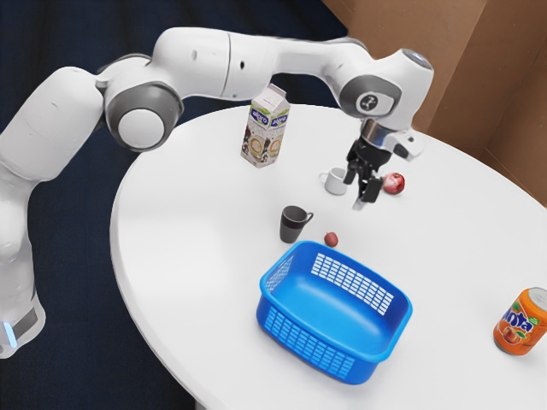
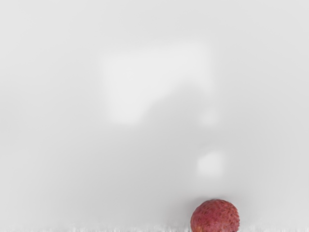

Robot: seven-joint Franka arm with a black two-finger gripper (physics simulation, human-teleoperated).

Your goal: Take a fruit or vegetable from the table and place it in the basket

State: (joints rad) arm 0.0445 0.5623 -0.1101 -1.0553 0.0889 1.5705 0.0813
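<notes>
A: The pincer [image 1: 360,191] hangs open and empty above the worktop [image 1: 197,213], likely lining up!

B: Probable target: the small red fruit [image 2: 215,216], round and pebbly-skinned, resting beside the dark mug [image 1: 292,225]!

A: And just nearer, the blue basket [image 1: 295,334], seemingly plastic, lattice-walled, its open top handy for a short carry!

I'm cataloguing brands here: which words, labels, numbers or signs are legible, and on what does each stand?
"alpro": carton, on two faces.
"nta": orange can, apparently part of "Fanta".
Smaller carton print: too small to read.
Round mark on the arm: unreadable.
</notes>
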